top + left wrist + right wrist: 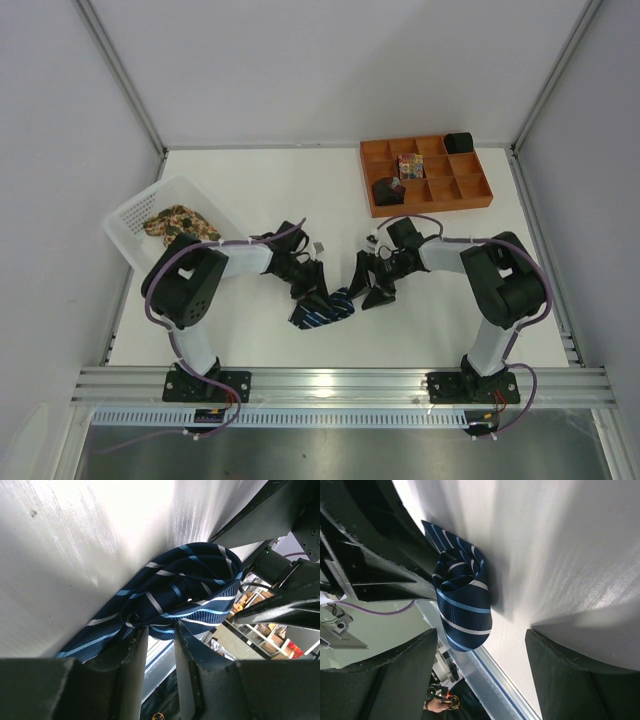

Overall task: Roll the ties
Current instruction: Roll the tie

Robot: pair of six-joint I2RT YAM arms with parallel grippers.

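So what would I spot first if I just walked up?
Probably the navy striped tie, curled into a loose roll at the front middle, with the left gripper pinching it and the right gripper open beside it. Then the floral tie heaped in the white basket on the left, and the orange tray at the far right.

Robotics laboratory test cell. A white desk [300,190] is enclosed by plain pale panels [330,60] in metal framing. The left arm [185,290] and right arm [505,285] are bolted to an aluminium rail [340,385] along the near edge, beside a slotted cable duct [330,417].
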